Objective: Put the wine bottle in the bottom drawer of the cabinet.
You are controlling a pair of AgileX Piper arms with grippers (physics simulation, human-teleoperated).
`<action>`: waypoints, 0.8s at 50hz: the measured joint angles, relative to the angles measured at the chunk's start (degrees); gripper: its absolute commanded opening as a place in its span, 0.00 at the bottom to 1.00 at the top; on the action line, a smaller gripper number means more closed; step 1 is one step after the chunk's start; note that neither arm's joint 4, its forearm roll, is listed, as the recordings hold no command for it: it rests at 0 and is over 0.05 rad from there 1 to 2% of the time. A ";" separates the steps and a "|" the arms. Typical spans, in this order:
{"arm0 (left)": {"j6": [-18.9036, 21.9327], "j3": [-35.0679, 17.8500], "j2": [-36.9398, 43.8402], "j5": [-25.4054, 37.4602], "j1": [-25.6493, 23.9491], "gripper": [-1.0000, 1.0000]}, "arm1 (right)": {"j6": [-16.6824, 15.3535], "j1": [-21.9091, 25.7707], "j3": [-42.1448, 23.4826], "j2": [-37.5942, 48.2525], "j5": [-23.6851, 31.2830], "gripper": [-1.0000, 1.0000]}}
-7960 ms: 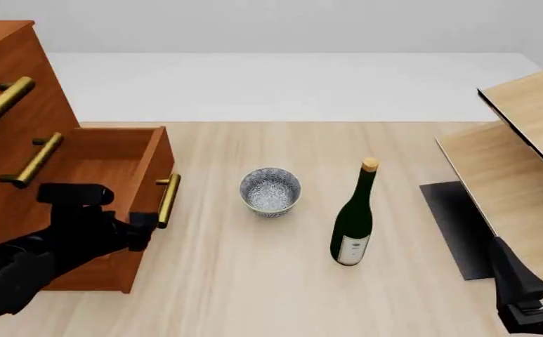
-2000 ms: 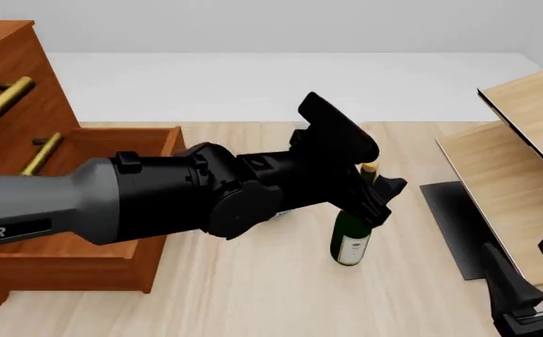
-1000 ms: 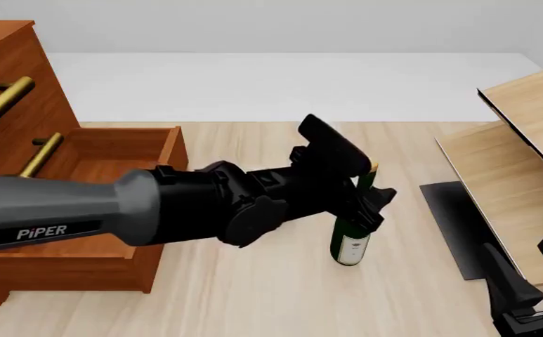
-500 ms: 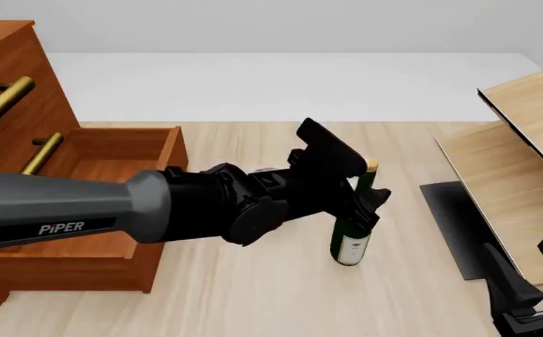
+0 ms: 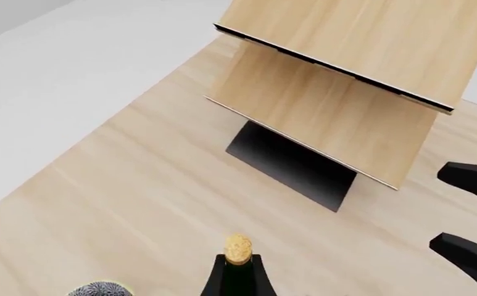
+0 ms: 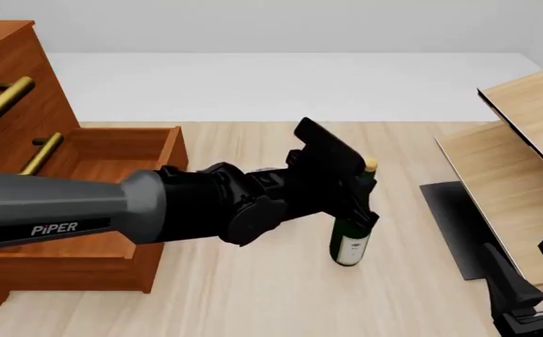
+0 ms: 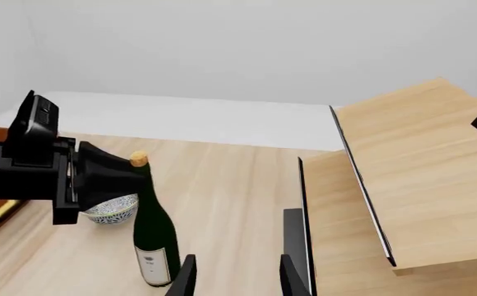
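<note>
One wine bottle [image 6: 350, 242] stands upright on the bench [image 6: 252, 295], cork uppermost and white label near its base, well to the right of the cabinet [image 6: 9, 91]. The left pincer [image 6: 363, 203] is at the bottle's neck and shoulder, reaching in from the cabinet side. In the right wrist view its dark fingers [image 7: 107, 176] sit against the neck just below the cork; the left wrist view shows the cork and neck between the two finger bases. Whether the pads press the glass or merely bracket it cannot be told from these views.

The bottom drawer [image 6: 112, 210] is pulled out from the cabinet, its interior open to view, with the left arm crossing above its middle. Two brass handles on the upper drawers show further up the cabinet front.

A speckled bowl [image 7: 110, 209] rests on the bench between the bottle and the cabinet, just beside the bottle on its cabinet side; it is hidden behind the arm in the front view.

A pale slanted wooden structure [image 6: 524, 161] with a dark base plate stands far from the cabinet, beyond the bottle. The right pincer [image 7: 232, 274] hovers low near that structure, jaws parted and holding nothing, well apart from the bottle.
</note>
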 measured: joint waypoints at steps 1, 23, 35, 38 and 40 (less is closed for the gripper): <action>0.03 0.02 -0.13 0.06 0.01 0.00 | -0.01 0.00 0.00 0.00 0.00 1.00; 0.33 0.88 -7.18 2.06 0.48 0.00 | -0.31 0.21 -0.02 0.12 -0.22 1.00; 0.16 0.98 -13.85 4.72 0.82 0.00 | -0.74 0.44 -0.05 0.25 -0.27 1.00; 0.08 0.63 -15.70 5.76 0.82 0.00 | -0.89 0.51 -0.05 0.24 -0.19 1.00; 0.05 0.32 -16.94 6.51 0.83 0.00 | -0.97 0.55 -0.05 0.22 -0.13 1.00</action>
